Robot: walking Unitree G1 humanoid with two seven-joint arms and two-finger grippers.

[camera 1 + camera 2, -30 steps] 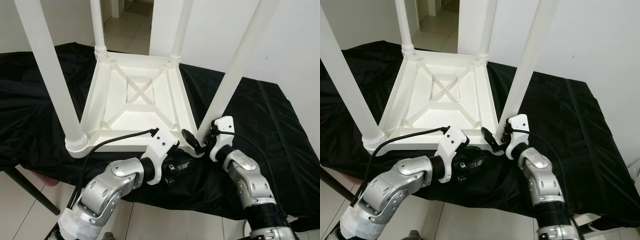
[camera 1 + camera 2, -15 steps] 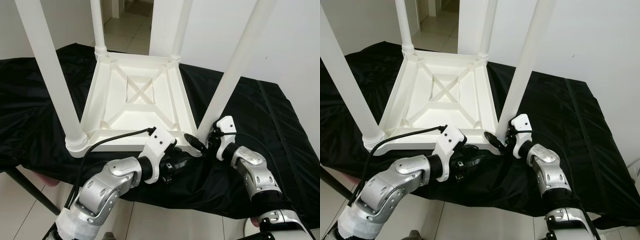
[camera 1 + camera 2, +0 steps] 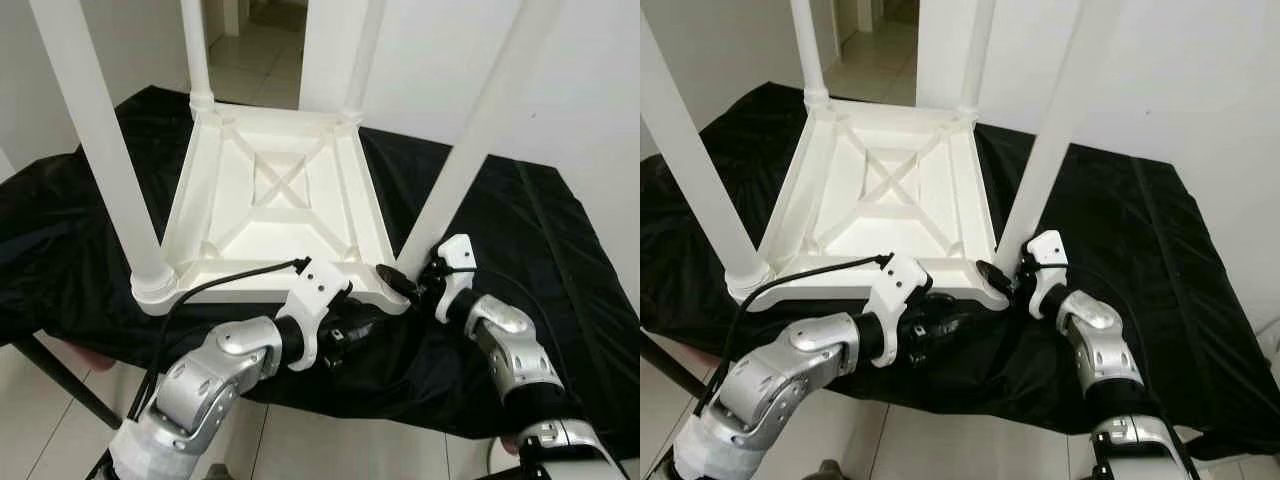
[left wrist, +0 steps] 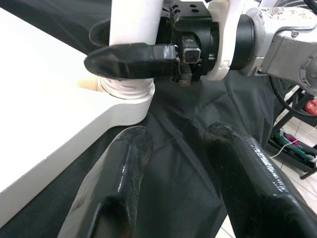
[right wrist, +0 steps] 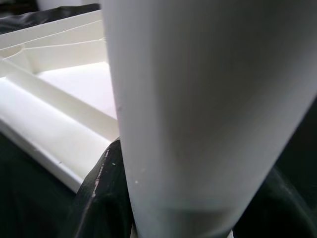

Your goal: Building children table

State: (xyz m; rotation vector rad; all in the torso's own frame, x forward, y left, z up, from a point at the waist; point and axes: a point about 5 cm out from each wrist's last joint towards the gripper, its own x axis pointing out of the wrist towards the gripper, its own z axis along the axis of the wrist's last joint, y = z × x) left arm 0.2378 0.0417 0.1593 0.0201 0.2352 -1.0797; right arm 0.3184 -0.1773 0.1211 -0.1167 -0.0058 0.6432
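Observation:
A white children's table (image 3: 270, 190) lies upside down on a black cloth, its legs pointing up. My right gripper (image 3: 408, 283) is at the base of the near right leg (image 3: 470, 140), one black finger on each side, shut on it. The left wrist view has that gripper (image 4: 106, 47) clasping the leg (image 4: 133, 29) just above its collar. In the right wrist view the leg (image 5: 198, 99) stands close against one finger (image 5: 106, 198). My left gripper (image 3: 350, 325) sits low at the table's near edge, open (image 4: 178, 136), with only cloth between its fingers.
The black cloth (image 3: 560, 240) covers a work surface that ends near me, over tiled floor (image 3: 40, 420). A dark support leg (image 3: 60, 385) slants at lower left. A white wall stands at the back right and a doorway (image 3: 260, 50) behind the table.
My right gripper has stayed at the base of the near right leg and its fingers now clasp it. The left arm has barely moved.

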